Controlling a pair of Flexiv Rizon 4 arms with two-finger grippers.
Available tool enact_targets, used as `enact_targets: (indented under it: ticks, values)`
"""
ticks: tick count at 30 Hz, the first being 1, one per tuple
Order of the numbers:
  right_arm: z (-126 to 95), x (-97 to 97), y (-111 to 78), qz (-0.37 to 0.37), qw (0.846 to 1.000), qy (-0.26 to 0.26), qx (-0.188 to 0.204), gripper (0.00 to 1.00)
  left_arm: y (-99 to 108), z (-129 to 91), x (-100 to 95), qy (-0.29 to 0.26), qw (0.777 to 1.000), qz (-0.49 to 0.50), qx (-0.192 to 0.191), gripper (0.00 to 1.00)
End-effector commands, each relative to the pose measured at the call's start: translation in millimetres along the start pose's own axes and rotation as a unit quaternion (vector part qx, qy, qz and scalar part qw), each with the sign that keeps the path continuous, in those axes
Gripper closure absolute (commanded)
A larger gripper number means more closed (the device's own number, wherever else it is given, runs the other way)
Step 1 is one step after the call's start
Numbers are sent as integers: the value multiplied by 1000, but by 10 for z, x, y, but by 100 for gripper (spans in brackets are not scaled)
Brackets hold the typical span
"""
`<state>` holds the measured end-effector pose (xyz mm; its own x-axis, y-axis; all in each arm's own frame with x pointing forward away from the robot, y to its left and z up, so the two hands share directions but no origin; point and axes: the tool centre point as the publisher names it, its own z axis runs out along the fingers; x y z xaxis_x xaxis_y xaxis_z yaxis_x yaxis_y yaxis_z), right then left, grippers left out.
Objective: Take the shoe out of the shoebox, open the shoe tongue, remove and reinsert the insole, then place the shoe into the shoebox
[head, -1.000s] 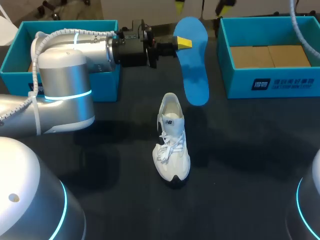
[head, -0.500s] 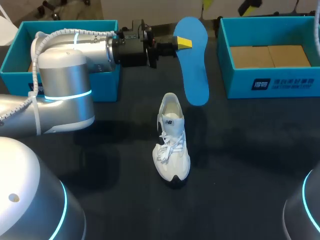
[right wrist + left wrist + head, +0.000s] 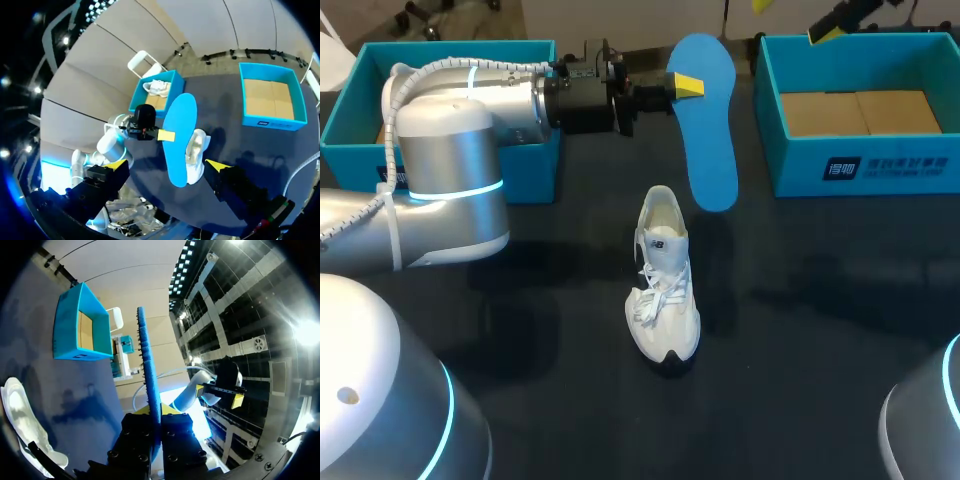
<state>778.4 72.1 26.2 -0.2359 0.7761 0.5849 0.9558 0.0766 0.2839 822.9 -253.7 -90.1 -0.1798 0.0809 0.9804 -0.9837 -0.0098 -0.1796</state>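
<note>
Two things mattered on the tabletop (image 3: 820,300): the white shoe (image 3: 663,290) and its blue insole (image 3: 710,140). The shoe stood upright near the middle of the tabletop, toe toward the near edge and its mouth open toward the far edge. The insole was out of it, held in the air above the far middle of the tabletop. The left gripper (image 3: 682,86) was clamped across the insole's thickness on one long edge, near its far end, so the rest stuck out roughly level, broad face up, toward the near edge. The right gripper (image 3: 167,164) hovered high over the far right, fingers spread wide and grasping nothing. The open shoebox (image 3: 865,165) sat at the far right corner, well apart from the shoe. A second blue box (image 3: 340,120) sat at the far left corner.

The insole looked thin, light and bendy, so I judged its free end would flex and catch on the collar unless fed toe-first into the shoe. The shoe looked light and soft-sided. It would likely slide or tip when pushed, so the free gripper ought to steady it at the heel collar, where the upper is firmest.
</note>
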Motion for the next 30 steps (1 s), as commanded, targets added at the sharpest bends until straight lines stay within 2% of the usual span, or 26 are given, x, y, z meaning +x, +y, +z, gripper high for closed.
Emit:
enact_targets:
  ticks: [1, 8, 11, 13, 30]
  values:
    - [69, -105, -56, 0, 985, 170, -5, 0, 6, -1, -5, 1, 1000, 0, 1, 100]
    - [51, -276, -71, -4, 983, 184, 8, 0, 6, -1, -5, 1, 1000, 0, 1, 100]
    - [8, -354, -73, 7, 980, 200, 4, 0, 6, -1, -5, 1, 1000, 0, 1, 100]
    - [-11, -431, -72, 29, 981, 190, 1, 0, 6, -1, -5, 1, 1000, 0, 1, 100]
    - [-11, -431, -72, 29, 981, 190, 1, 0, 6, -1, -5, 1, 1000, 0, 1, 100]
